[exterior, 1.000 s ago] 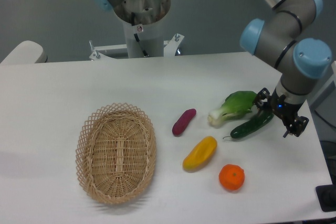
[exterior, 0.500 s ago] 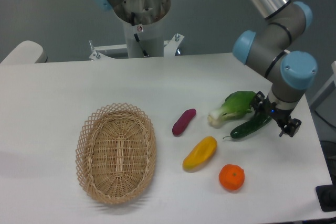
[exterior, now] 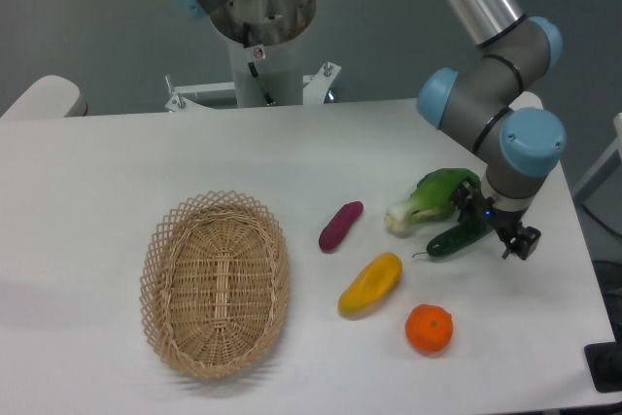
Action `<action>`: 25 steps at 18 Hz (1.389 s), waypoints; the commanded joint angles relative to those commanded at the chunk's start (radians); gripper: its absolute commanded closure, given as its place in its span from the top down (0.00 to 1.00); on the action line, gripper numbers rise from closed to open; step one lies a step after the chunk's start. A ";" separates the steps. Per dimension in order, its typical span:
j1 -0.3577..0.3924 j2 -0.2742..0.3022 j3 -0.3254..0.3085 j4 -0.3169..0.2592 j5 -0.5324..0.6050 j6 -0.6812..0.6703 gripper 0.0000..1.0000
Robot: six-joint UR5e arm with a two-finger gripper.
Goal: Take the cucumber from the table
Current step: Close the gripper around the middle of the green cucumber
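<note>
The dark green cucumber (exterior: 451,239) lies on the white table (exterior: 117,162) at the right, its thin stem tip pointing left toward the yellow vegetable. My gripper (exterior: 497,224) is down over the cucumber's right end. One finger stands on the far side by the bok choy and the other on the near right side. The jaws look open, straddling that end, which the wrist hides. The cucumber still rests on the table.
A light-green bok choy (exterior: 432,196) touches the cucumber's far side. A purple vegetable (exterior: 340,225), a yellow vegetable (exterior: 370,284) and an orange (exterior: 429,328) lie nearby. A wicker basket (exterior: 215,282) stands at the left. The table's right edge is close.
The arm has moved left and the gripper has slid further over the cucumber's right end. The cucumber has barely moved.
</note>
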 joint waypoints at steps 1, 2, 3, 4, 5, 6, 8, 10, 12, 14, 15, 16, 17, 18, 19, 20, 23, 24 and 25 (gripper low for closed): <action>0.000 0.000 -0.002 0.003 0.000 0.000 1.00; 0.000 -0.002 -0.003 0.006 0.000 0.000 1.00; 0.000 -0.003 -0.008 0.008 0.000 0.000 1.00; 0.000 -0.008 -0.009 0.014 0.000 0.000 1.00; 0.000 -0.009 -0.011 0.015 0.000 0.000 1.00; 0.002 -0.009 -0.011 0.015 -0.002 0.002 1.00; 0.002 -0.009 -0.017 0.015 -0.003 0.002 1.00; 0.002 -0.009 -0.018 0.014 -0.002 0.002 0.96; 0.002 -0.009 -0.011 0.014 -0.002 0.002 0.61; 0.002 -0.009 -0.009 0.012 0.002 0.006 0.31; 0.002 -0.009 -0.009 0.012 0.002 0.006 0.24; 0.002 -0.009 -0.008 0.011 0.002 0.009 0.20; 0.002 -0.009 -0.008 0.011 0.003 0.009 0.18; 0.002 -0.009 -0.008 0.009 0.003 0.009 0.18; 0.002 -0.009 -0.006 0.009 0.002 0.011 0.18; 0.002 -0.009 -0.006 0.009 0.002 0.014 0.18; 0.003 -0.005 0.005 0.003 0.002 0.015 0.18; 0.002 -0.003 0.006 0.003 0.003 0.015 0.18; 0.003 0.003 0.012 0.000 0.002 0.015 0.18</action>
